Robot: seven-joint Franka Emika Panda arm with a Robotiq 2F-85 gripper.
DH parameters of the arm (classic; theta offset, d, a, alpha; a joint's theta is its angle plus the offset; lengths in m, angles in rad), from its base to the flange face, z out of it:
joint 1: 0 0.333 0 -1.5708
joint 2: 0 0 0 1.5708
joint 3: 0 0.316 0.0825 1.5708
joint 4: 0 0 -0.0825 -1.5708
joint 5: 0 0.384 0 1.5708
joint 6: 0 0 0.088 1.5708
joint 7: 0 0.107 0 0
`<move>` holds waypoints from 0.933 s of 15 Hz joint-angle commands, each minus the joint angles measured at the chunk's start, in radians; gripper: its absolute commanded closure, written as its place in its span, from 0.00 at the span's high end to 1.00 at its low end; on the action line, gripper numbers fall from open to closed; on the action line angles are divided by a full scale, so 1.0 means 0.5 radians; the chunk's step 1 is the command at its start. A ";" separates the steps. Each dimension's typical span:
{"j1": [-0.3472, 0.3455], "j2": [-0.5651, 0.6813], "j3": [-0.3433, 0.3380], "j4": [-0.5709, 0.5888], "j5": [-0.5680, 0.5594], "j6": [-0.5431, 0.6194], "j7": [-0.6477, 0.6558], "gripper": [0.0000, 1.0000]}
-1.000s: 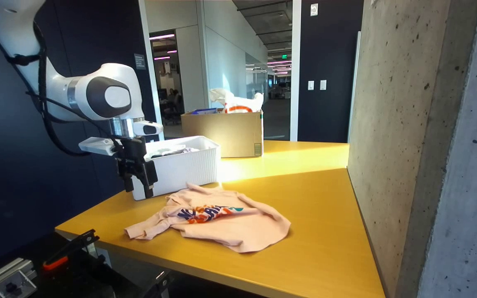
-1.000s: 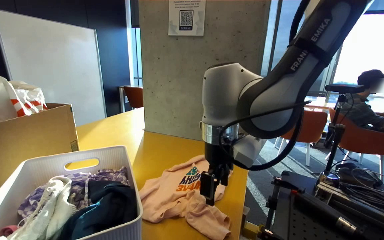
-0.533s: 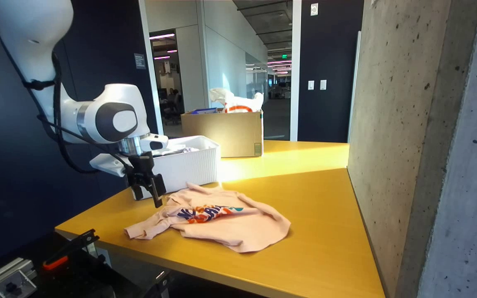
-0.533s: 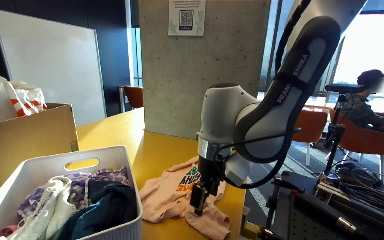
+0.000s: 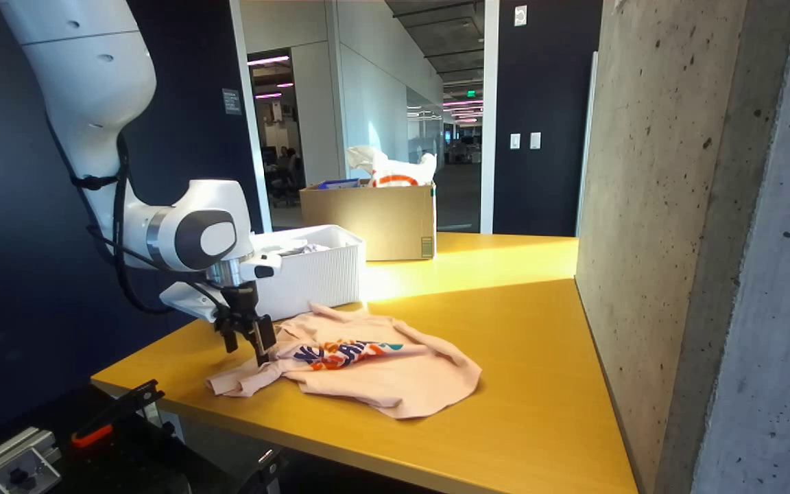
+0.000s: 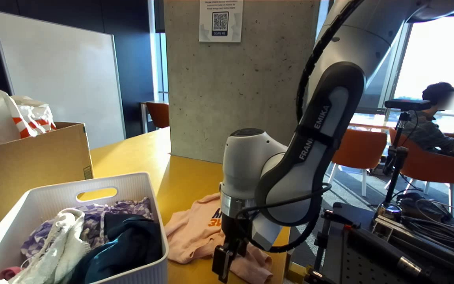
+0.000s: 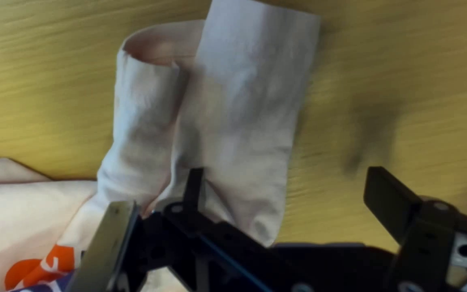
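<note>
While empty end effector [image 7: 286, 173] gapes wide, shirt sleeve [image 7: 249, 105] runs lengthwise toward table edge [image 5: 230, 419].

Daylight blazes through the window [image 6: 436, 51] — blown out nearly white. Sun glares off the desk [image 5: 505, 329]; the wrist view is dimmer, blurred.
</note>
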 commanded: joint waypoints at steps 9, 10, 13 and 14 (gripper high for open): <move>-0.015 0.171 0.131 0.054 0.177 0.139 -0.146 0.42; -0.010 0.163 0.135 0.049 0.180 0.144 -0.143 0.36; 0.000 0.131 0.140 0.033 0.180 0.154 -0.136 0.12; -0.002 0.127 0.141 0.029 0.180 0.161 -0.137 0.05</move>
